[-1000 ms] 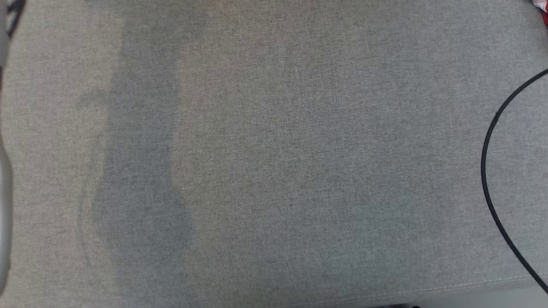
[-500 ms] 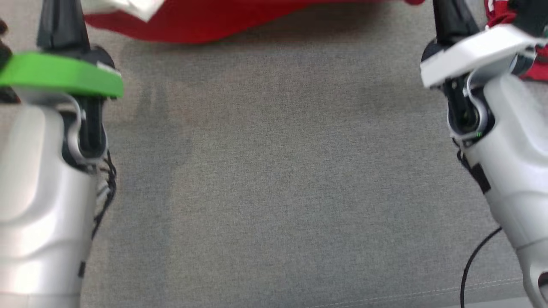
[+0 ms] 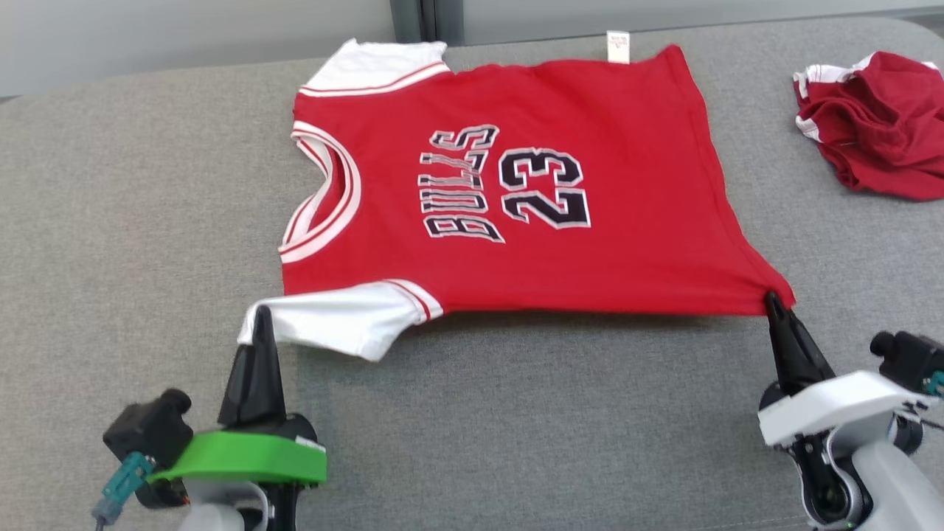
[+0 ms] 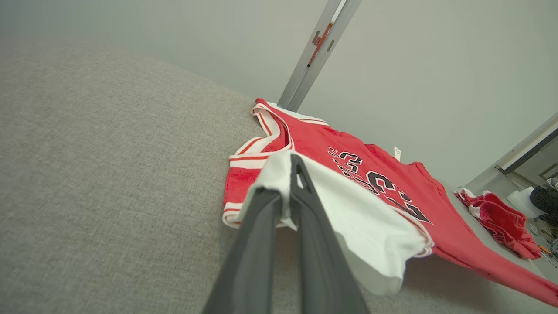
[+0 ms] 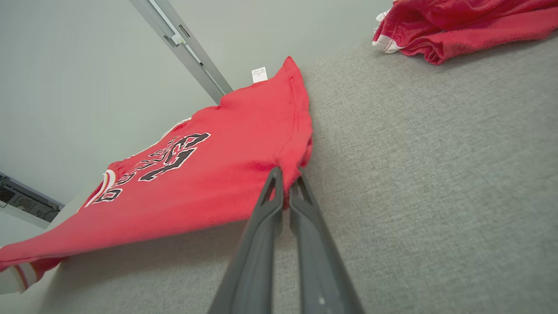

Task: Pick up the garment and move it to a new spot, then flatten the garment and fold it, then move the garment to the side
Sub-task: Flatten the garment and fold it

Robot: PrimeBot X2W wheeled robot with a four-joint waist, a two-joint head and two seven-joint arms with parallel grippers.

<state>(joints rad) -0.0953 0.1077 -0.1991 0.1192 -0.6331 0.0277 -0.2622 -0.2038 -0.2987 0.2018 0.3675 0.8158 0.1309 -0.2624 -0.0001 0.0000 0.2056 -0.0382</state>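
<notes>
Red jersey (image 3: 634, 243) gripped; pincers (image 3: 261, 313) (image 3: 772, 299) extended forward.

A red jersey (image 3: 509, 192) lies spread on the grey cushion (image 3: 110, 221), its near edge lifted a little. The left gripper (image 3: 259, 317) pinches its white sleeve and the right gripper (image 3: 773, 301) pinches its hem corner. A crumpled red garment (image 3: 874, 122) sits well apart, far right.
</notes>
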